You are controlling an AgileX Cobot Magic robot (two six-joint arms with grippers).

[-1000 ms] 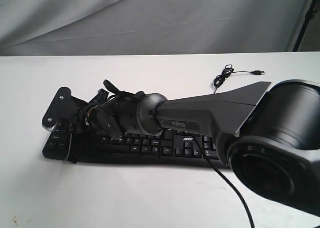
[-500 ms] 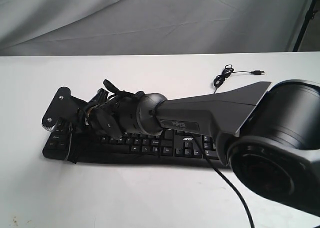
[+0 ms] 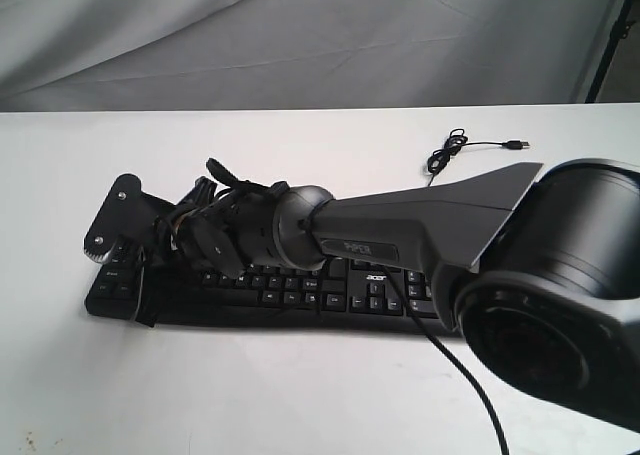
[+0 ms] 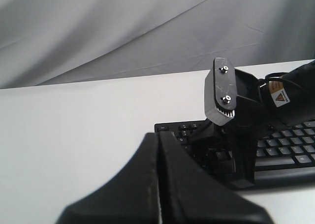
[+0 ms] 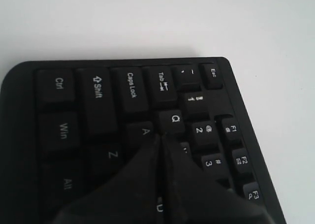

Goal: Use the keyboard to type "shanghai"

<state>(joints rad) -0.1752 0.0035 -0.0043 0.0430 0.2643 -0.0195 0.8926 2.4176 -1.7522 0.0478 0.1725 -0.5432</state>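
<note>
The white counter carries everything. The right arm reaches across the wide black keyboard, which lies in the counter's middle. The right pincer is clenched and empty, with its tip between the A key and the Q key. The left pincer, also clenched and empty, is held up away from the keyboard. A thin cable lies coiled behind the keyboard.

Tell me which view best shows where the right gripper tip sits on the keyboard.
Right wrist view: the shut right gripper has its tip over the keyboard at the A/Q boundary, with the legends readable. Exterior view: the gripper is small, its tip and the legends unclear. Left wrist view: the gripper is seen side-on, and the keys beneath are hidden.
</note>
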